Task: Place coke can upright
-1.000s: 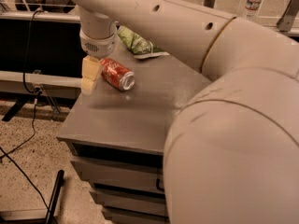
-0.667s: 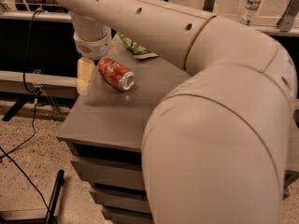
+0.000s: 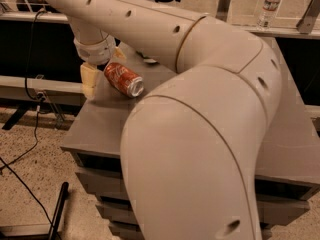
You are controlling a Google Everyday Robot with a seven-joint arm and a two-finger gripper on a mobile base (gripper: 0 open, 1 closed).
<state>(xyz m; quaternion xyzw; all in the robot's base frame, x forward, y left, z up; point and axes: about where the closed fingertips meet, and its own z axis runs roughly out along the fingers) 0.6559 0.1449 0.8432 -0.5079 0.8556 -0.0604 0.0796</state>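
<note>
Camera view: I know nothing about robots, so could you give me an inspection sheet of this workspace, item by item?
Surface: grey cabinet top with drawers below; the big arm hides much of it.
Job's things: coke can lying on its side near the top's left rear corner, silver end toward the camera; not upright yet.
Clutter: green bag behind the can, mostly hidden by the arm.
Grippers: gripper low at the can's far, left end, right against it.
Cables: black cable hanging at left and trailing over the floor.
Surroundings: speckled floor; water bottle standing on a ledge behind.
</note>
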